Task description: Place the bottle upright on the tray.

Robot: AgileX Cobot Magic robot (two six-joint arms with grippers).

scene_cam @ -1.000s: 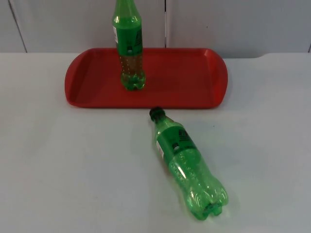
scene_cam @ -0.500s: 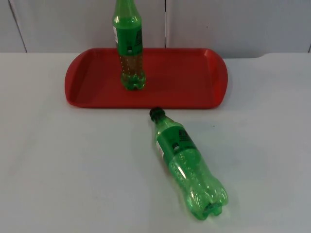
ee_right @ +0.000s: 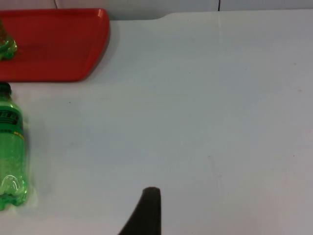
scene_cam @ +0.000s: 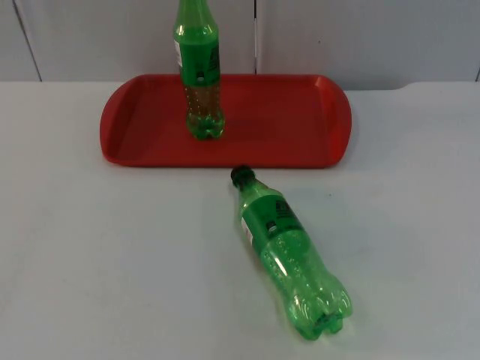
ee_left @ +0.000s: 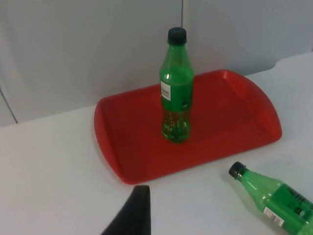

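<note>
Tray: the red tray [scene_cam: 300,120] sits at the far side of the white table [scene_cam: 90,262], close to the grey partition wall [scene_cam: 360,37]; you see it again from the left wrist [ee_left: 230,122] and a corner of it from the right wrist [ee_right: 58,49].

Standing bottle: one green bottle [scene_cam: 199,75] is already upright on the tray, left of its middle, black cap on top in the left wrist view [ee_left: 176,88]. Count that part as done.

Lying bottle: the second green bottle [scene_cam: 289,251] lies on its side on the table, near of the tray and a little right of centre — cap pointing far and left toward the tray's near rim, just short of it, base toward you at the near right. It touches neither the tray nor the standing bottle.

Left gripper: you have one black fingertip [ee_left: 134,210] showing, hovering over bare table to the left of the tray; whether the jaws are apart or together you cannot tell. It holds nothing that you can see.

Right gripper: one black fingertip [ee_right: 146,210] over bare table to the right of the lying bottle [ee_right: 11,147], well apart from it; its jaw state cannot be told either.

Progress: roughly half, as I judge it.

Left to do: reach the lying bottle, grasp it, stand it up and set it on the free right part of the tray — none of that has begun.
</note>
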